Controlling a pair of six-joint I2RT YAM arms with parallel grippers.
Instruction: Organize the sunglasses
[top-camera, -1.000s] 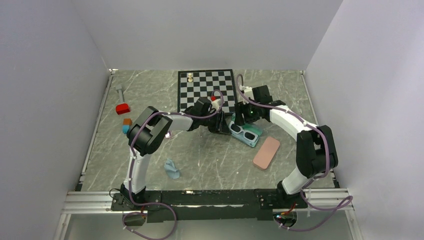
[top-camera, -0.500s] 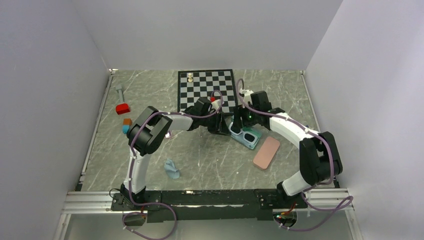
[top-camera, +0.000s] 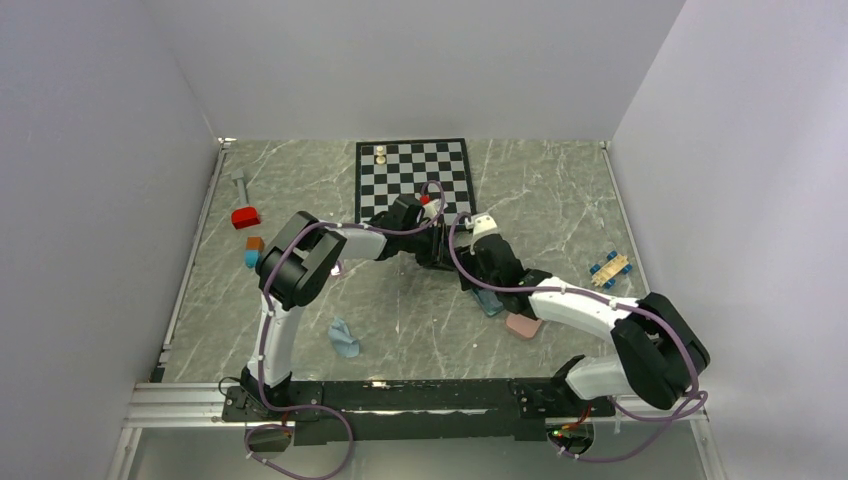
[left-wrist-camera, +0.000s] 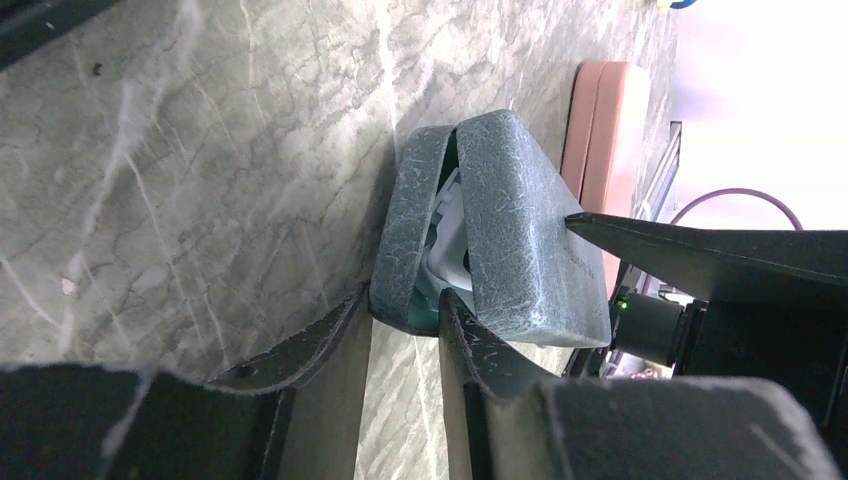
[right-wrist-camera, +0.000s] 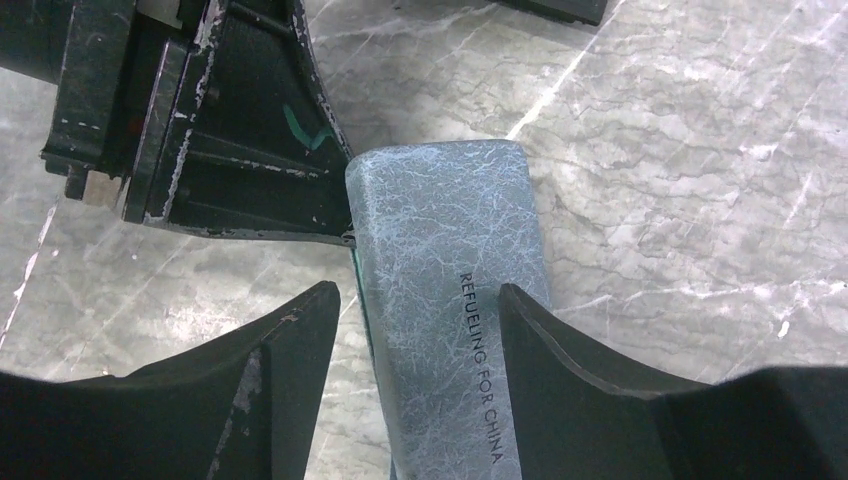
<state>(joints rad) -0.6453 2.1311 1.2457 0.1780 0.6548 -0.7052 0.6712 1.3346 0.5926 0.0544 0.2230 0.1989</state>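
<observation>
The left gripper (left-wrist-camera: 402, 302) is pinching the case (left-wrist-camera: 520, 230); the right gripper (right-wrist-camera: 418, 295) is straddling it, jaws open. The sunglasses (left-wrist-camera: 447, 235) inside are looking light and fragile, so take the stiff case.

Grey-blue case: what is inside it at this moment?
Through the gap under the lid of the grey-blue case, a piece of white frame shows. The lid covers the rest, so the lenses cannot be seen.

Grey-blue case (left-wrist-camera: 520, 240), open before, now nearly shut over white sunglasses (left-wrist-camera: 450, 235); right tool (right-wrist-camera: 418, 300) astride it
</observation>
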